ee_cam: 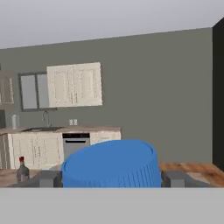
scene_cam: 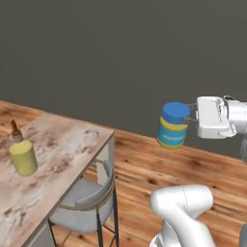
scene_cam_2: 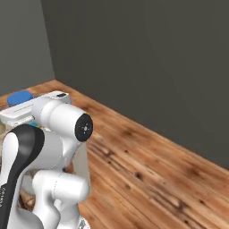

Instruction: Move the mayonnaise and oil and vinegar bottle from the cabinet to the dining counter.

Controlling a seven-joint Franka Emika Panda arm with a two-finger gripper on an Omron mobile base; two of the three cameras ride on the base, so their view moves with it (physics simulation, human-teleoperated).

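In the left base view the gripper is clenched sideways on the mayonnaise, holding the jar in mid-air above the wooden floor, well to the right of the dining counter; the oil and vinegar bottle already stands upright on that stone top, near its left side, and a grey stool sits tucked at the counter's edge.

In the right base view the arm hides most of the jar; just its blue lid peeks out at far left.

In the hand view the lid sits between the fingertips; a dark bottle stands far off.

Judging risks: a release here would drop the jar onto the floor; setting it down too close could topple the bottle.
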